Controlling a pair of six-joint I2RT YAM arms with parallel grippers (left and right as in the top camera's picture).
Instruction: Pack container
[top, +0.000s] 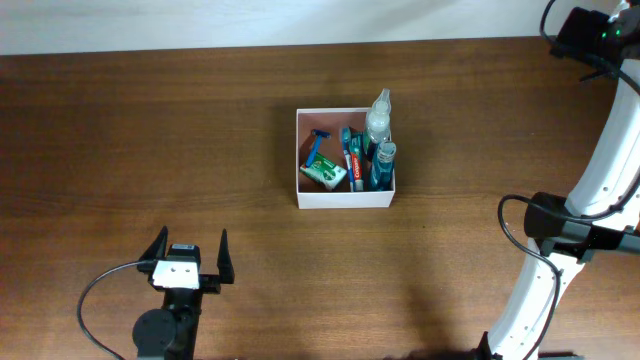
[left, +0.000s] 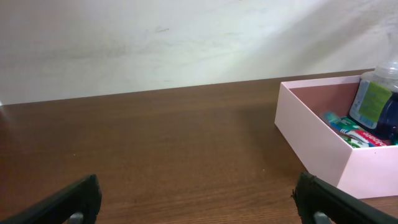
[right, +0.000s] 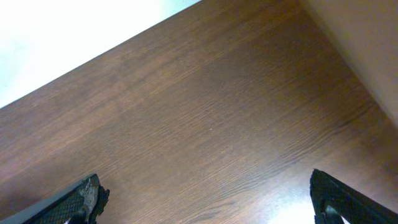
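From overhead, the container (top: 345, 199) sits mid-desk, a little towards the far side: a square, shallow box with thin white walls and a reddish-brown floor. It holds a clear bottle (top: 378, 118) and a blue bottle (top: 382, 166) along its right wall, a toothpaste tube (top: 353, 162) beside them, and a green packet (top: 323, 174) and a blue razor (top: 316, 148) on the left. We see nothing loose on the brown wood-grain desk (top: 150, 130), so we judge the packing done or nearly so. The next move calls for little beyond keeping both arms off those thin walls. The left arm (top: 165, 322) is at the near left with its jaws spread wide and empty, and the right arm (top: 612, 160) rises along the right edge. In the left wrist view, the dark jaws stand wide apart low in the picture, with the box on the right, well apart from them, its walls looking pinkish. In the right wrist view, the jaws are also wide apart and hold nothing, over bare shiny grain.
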